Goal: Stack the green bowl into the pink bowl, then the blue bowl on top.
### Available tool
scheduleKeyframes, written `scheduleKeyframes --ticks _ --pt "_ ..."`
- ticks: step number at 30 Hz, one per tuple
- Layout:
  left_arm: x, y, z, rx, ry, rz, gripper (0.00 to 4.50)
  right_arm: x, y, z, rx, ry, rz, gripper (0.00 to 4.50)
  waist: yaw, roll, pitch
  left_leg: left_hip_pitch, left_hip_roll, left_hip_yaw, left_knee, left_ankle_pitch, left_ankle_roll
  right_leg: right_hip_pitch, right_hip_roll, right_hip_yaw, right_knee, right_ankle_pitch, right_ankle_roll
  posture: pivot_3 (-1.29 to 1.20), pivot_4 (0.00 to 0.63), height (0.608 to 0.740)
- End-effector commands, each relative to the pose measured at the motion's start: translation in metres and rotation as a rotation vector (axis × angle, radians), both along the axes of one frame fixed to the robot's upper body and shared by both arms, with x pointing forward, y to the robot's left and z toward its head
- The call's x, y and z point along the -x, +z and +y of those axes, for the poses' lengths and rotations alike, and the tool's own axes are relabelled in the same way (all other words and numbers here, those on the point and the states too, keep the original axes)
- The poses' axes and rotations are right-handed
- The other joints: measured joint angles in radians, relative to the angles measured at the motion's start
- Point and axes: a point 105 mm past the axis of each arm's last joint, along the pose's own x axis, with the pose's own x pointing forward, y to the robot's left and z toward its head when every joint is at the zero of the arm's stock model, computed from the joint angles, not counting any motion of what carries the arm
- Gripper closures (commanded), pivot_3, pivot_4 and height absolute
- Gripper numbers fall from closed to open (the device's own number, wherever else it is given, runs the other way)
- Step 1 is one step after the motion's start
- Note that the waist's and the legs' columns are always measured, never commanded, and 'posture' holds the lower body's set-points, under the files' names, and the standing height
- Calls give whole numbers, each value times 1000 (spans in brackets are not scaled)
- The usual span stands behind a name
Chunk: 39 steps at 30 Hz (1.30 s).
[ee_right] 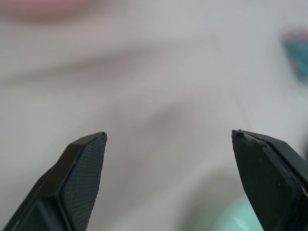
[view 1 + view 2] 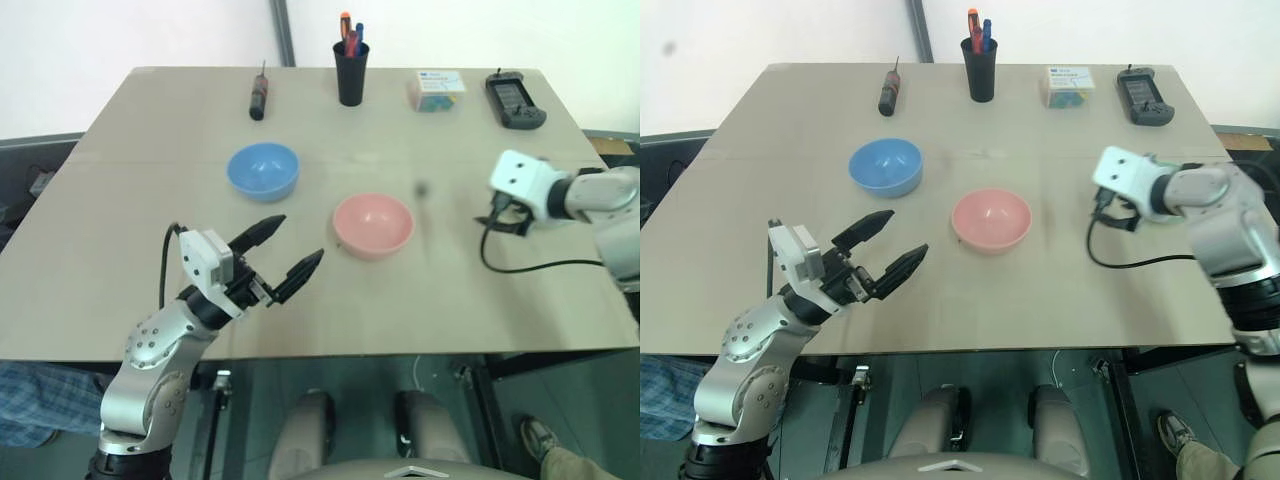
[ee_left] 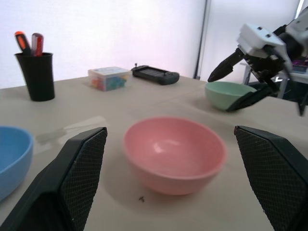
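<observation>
The pink bowl (image 2: 372, 225) sits upright near the table's middle, and the blue bowl (image 2: 263, 170) stands behind it to the left. My left gripper (image 2: 300, 236) hovers open just left of the pink bowl, pointing at it, with nothing between its fingers. In the left wrist view the green bowl (image 3: 228, 94) rests on the table at the right side. My right gripper (image 3: 238, 82) is moving fast, open, above the table beside it, with the bowl not between its fingers. Whether they touch the bowl I cannot tell. From the head views my right hand hides the green bowl.
Along the far edge stand a screwdriver (image 2: 259, 95), a black cup of pens (image 2: 351, 72), a small clear box (image 2: 436, 90) and a black handheld device (image 2: 515, 100). A black cable (image 2: 530, 265) loops from my right wrist over the table.
</observation>
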Motion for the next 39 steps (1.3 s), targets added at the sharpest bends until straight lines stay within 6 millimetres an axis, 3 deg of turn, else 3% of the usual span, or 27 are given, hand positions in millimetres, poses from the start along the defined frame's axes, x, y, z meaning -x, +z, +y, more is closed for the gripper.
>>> scheduleKeyframes --ticks 1,5,12,20,23,27,30,31,36,39 --pt "2 11 -11 5 -50 -50 0 -9 20 -34 18 -108 -99 129 -2 0 0 0 0 1 0 0 0 0 0 0 0 0 0 0 150 740" --pt "-1 16 -21 -22 -105 -82 0 -16 8 -62 -74 -227 -55 129 -3 0 0 0 0 1 0 0 0 0 0 1 0 1 1 0 150 740" --pt "-4 24 -31 -28 -146 -119 0 -19 -27 -88 -149 -330 50 129 -1 0 0 -1 0 1 0 0 0 0 0 1 -1 2 4 0 150 740" --pt "-3 22 -34 -37 -151 -123 0 -21 -46 -96 -211 -377 105 129 -5 0 0 -1 0 1 0 0 0 0 0 1 -2 2 4 0 150 740" --pt "-3 21 -33 -33 -144 -119 0 -21 -48 -95 -211 -373 112 896 -3 0 0 -1 0 1 0 0 0 0 0 1 -2 2 4 0 150 740" --pt "-4 19 -32 -33 -139 -115 0 -21 -48 -93 -214 -363 115 2559 -2 0 0 -2 0 1 1 0 0 0 0 1 -2 2 4 0 150 740" --pt "-4 19 -31 -37 -136 -115 0 -21 -49 -90 -214 -353 119 4085 -2 0 0 -2 0 0 1 0 0 0 0 1 -2 2 4 0 150 740" --pt "-4 19 -31 -38 -136 -115 0 -20 -50 -89 -214 -350 121 4334 -2 0 0 -2 0 0 1 0 0 0 0 1 -2 2 4 0 150 740" --pt "-4 19 -30 -36 -136 -118 0 -20 -46 -84 -215 -328 111 4436 -2 0 0 -1 0 0 1 0 0 0 0 1 -2 2 4 0 150 740" --pt "-5 18 -28 -40 -129 -116 0 -22 -30 -63 -202 -221 68 4436 -2 1 0 -1 0 0 1 0 0 0 0 1 -2 2 4 0 150 740"
